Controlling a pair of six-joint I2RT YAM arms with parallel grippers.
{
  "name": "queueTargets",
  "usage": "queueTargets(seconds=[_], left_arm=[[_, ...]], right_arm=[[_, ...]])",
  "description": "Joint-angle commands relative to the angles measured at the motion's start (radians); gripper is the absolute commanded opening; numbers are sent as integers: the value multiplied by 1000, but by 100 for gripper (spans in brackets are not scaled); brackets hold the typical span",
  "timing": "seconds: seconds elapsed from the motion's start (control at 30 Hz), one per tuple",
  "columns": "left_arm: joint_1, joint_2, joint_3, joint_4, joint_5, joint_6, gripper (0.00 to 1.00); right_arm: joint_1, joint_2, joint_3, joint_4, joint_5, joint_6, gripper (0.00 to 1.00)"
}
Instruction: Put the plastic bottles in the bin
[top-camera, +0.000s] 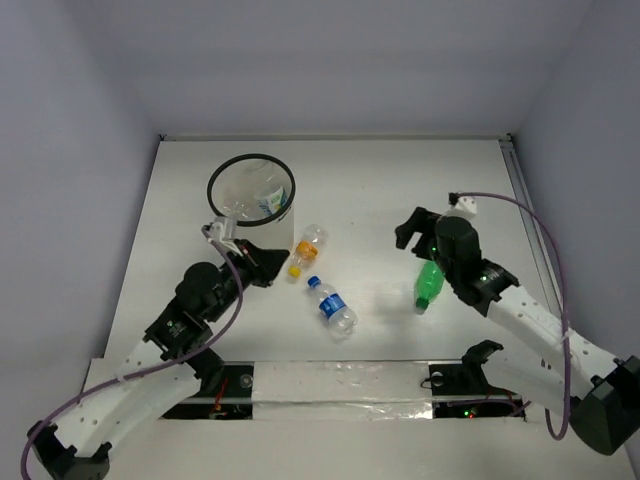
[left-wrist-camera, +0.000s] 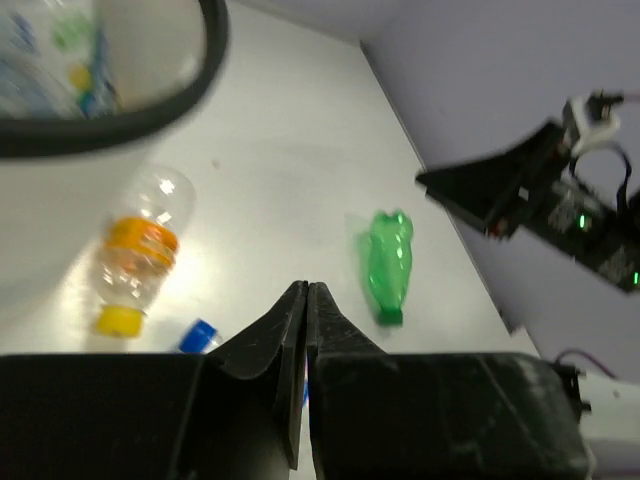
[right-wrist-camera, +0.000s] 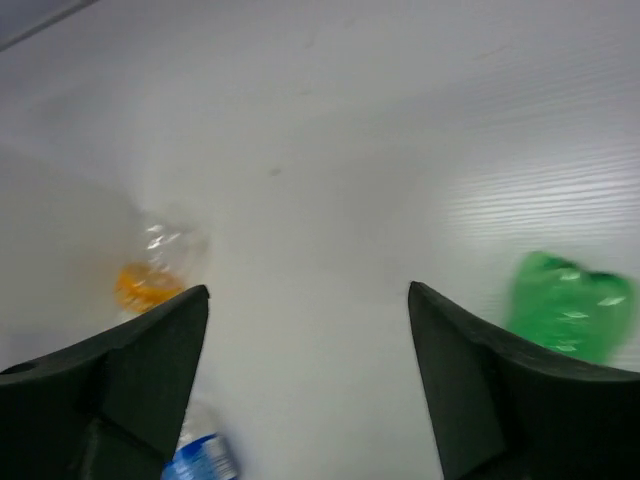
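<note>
While my left claw (left-wrist-camera: 305, 292) rests pinched shut and empty just beside the bin (top-camera: 213, 190), my right claw (right-wrist-camera: 308, 290) stands open, holding nothing, near the green bottle (top-camera: 429, 284) lying well to the bin's right; I reckon that's my next pick: lower, straddle it, squeeze

Glossy translucent green plastic bottle (top-camera: 429, 285), translucent white plastic bin (top-camera: 252, 157) with black rim, smooth matt white table (top-camera: 400, 180)

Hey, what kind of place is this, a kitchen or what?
Probably a robotics lab test cell: a white table boxed in by plain walls, left arm and right arm mounted at its edge, scattered bottles beside a bin.
</note>
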Motion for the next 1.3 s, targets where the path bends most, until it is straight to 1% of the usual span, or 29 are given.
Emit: queueTargets(seconds=[0.0, 0.03, 0.07, 0.1, 0.13, 0.2, 0.23, 0.27, 0.3, 0.33, 0.43, 0.47, 0.53, 0.6, 0.67, 0.73, 0.77, 0.8, 0.83, 0.87, 0.93, 0.97, 1.0, 1.07, 1.1, 1.13, 1.2, 1.27], left_arm=[[-96, 28, -65, 184, 61, -69, 0], [-155, 51, -79, 198, 17, -77, 0], [-183, 61, -114, 239, 3, -86, 0], [-208, 67, -134, 259, -12, -107, 2], [-254, 80, -153, 271, -46, -118, 12], [-292, 93, -191, 284, -84, -130, 25], [-306, 99, -202, 276, -118, -133, 39], [-329, 98, -222, 267, -129, -135, 48], [-329, 94, -231, 261, -138, -135, 56], [-341, 87, -242, 255, -155, -144, 68], [-341, 87, -286, 245, -175, -162, 82], [-341, 91, -303, 244, -178, -167, 83], [-341, 114, -327, 245, -173, -184, 86], [-341, 133, -347, 284, -166, -196, 88], [-341, 162, -367, 317, -155, -199, 90], [-341, 195, -378, 337, -153, -201, 92], [-351, 209, -381, 346, -153, -201, 92], [-351, 219, -383, 353, -153, -199, 92], [-351, 238, -387, 365, -155, -201, 92], [-351, 248, -395, 385, -158, -201, 92], [-351, 280, -397, 397, -172, -202, 93], [-360, 291, -394, 406, -173, -204, 93], [-360, 300, -391, 412, -176, -204, 93], [-360, 334, -386, 431, -190, -209, 93], [-360, 346, -383, 436, -195, -210, 93], [-360, 372, -380, 437, -206, -213, 93], [-360, 393, -377, 451, -216, -219, 93], [-369, 429, -372, 471, -224, -228, 93]], right_arm=[[-135, -45, 48, -201, 104, -8, 90], [-169, -42, 65, -268, 96, -26, 96], [-210, -21, 88, -291, 101, -28, 98], [-224, -12, 109, -293, 85, -37, 100], [-236, 5, 125, -342, 62, -37, 100], [-237, 63, 151, -394, 84, -33, 100], [-258, 79, 160, -434, 120, -11, 100], [-282, 85, 150, -424, 102, -10, 100], [-328, 91, 137, -411, 78, -17, 100], [-347, 100, 133, -417, 49, -22, 100], [-397, 158, 136, -411, 12, -42, 100], [-398, 183, 143, -419, -29, -51, 100], [-398, 259, 148, -416, -28, -46, 100], [-398, 303, 151, -401, -36, -56, 100], [-398, 364, 159, -376, -79, -63, 100], [-398, 393, 154, -335, -102, -62, 96], [-398, 422, 150, -322, -134, -62, 93], [-398, 438, 149, -313, -140, -63, 84], [-398, 452, 154, -308, -142, -62, 80], [-398, 477, 160, -311, -143, -65, 77], [-398, 487, 179, -313, -139, -68, 76], [-398, 490, 183, -313, -131, -69, 72], [-398, 498, 189, -315, -128, -69, 62], [-398, 499, 195, -310, -122, -69, 50], [-398, 496, 194, -305, -119, -69, 42], [-398, 476, 192, -296, -120, -72, 40], [-398, 437, 188, -287, -128, -83, 40], [-382, 343, 206, -284, -154, -91, 41]])
